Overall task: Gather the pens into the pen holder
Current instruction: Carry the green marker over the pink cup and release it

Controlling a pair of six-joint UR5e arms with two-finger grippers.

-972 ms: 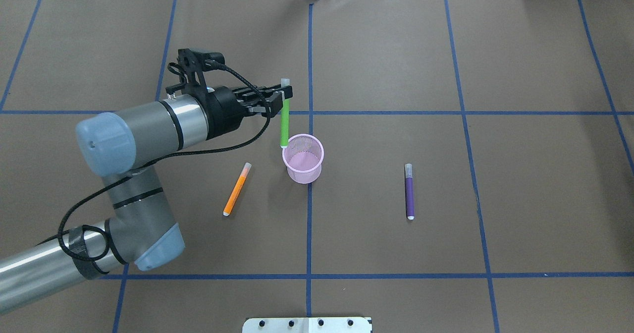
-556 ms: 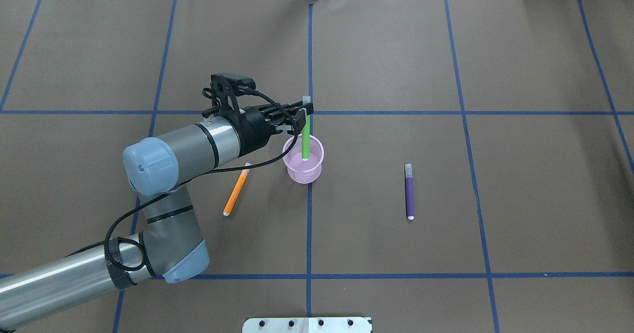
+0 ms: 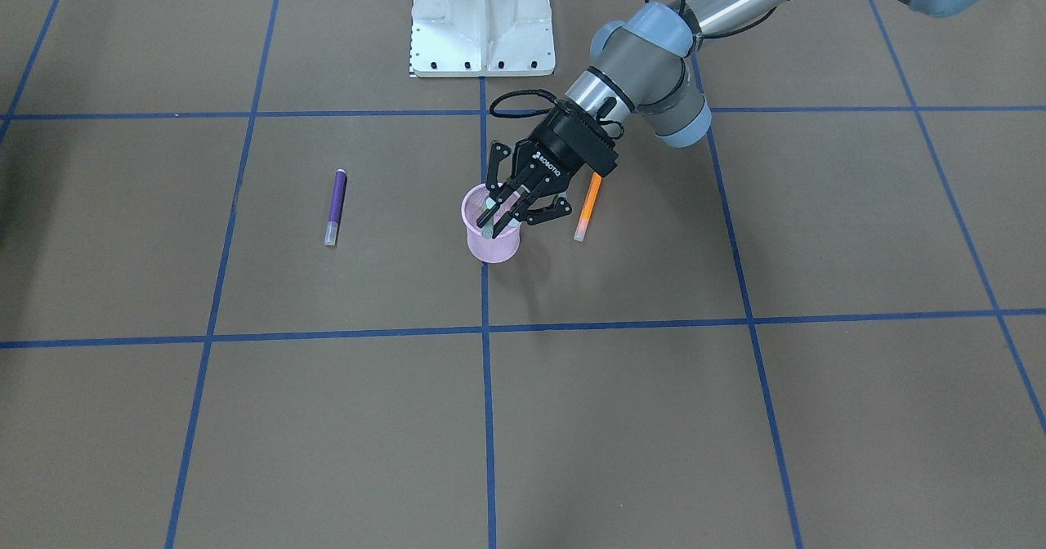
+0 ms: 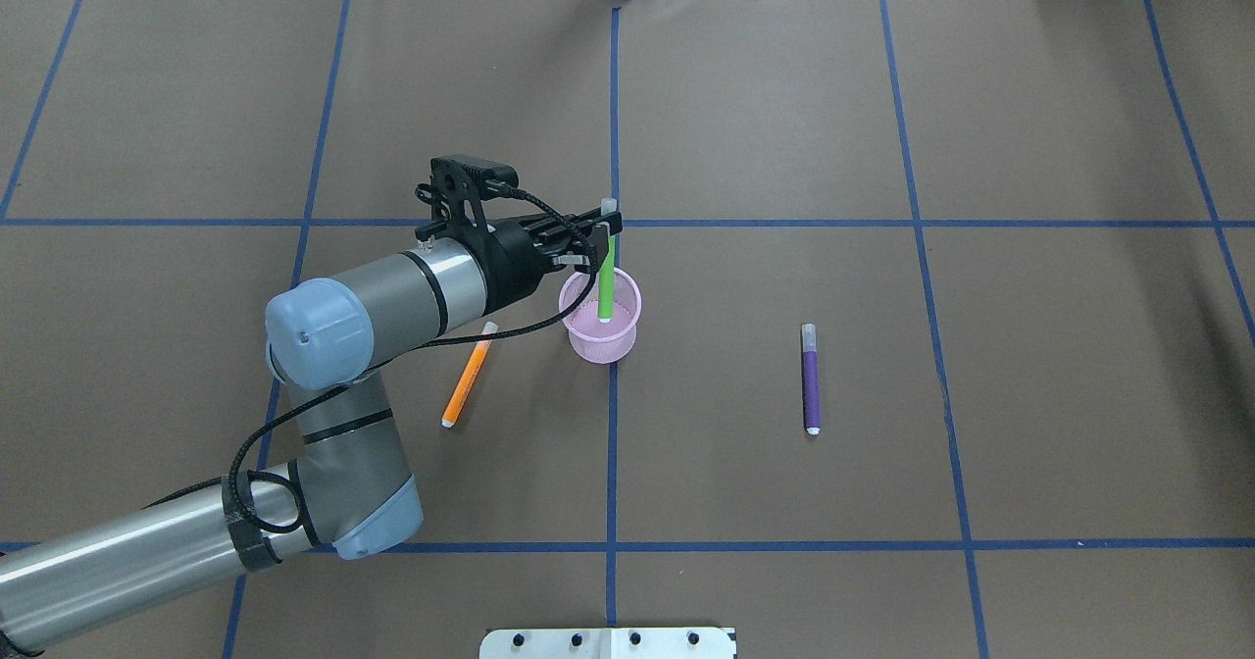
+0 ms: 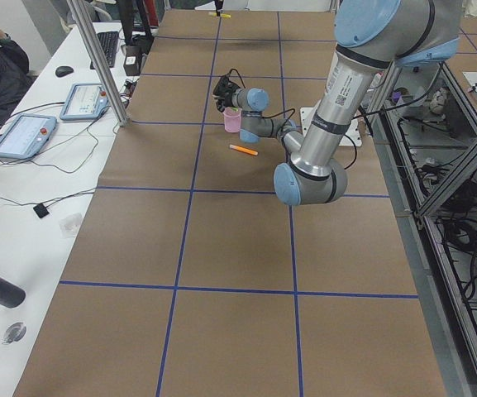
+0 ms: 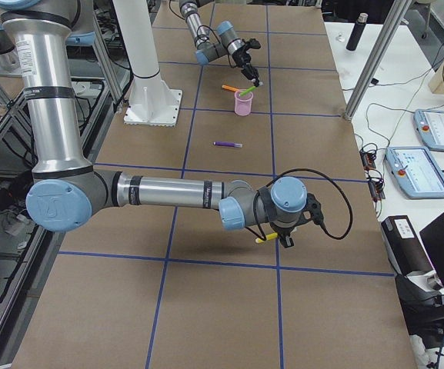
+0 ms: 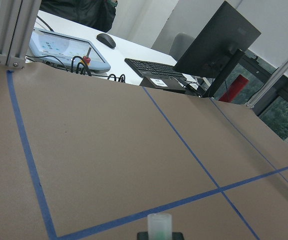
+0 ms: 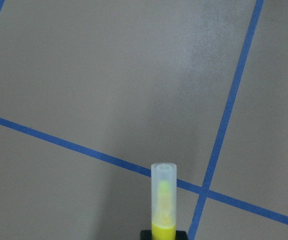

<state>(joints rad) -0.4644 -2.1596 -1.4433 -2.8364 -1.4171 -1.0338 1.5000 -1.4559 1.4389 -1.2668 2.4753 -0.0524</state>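
The pink mesh pen holder (image 4: 627, 331) stands near the table's middle. My left gripper (image 4: 602, 235) is shut on the green pen (image 4: 607, 286) and holds it slanted, its lower end inside the holder's rim (image 3: 470, 206). The orange pen (image 4: 468, 377) lies just left of the holder, under my left wrist. The purple pen (image 4: 810, 380) lies to the right of the holder. My right gripper (image 6: 282, 237) is far off by the table's right end, shut on a yellow pen (image 8: 162, 200) with a translucent cap.
The white robot base (image 3: 482, 18) stands at the table's near edge (image 4: 608, 642). My right arm (image 6: 168, 191) stretches low across the right part of the table. Operators' desks with teach pendants (image 5: 25, 132) line the far side.
My left gripper has carried the green pen to the right, from beside the holder's left rim to over its opening, and its lower end now dips inside. The orange and purple pens have not moved.
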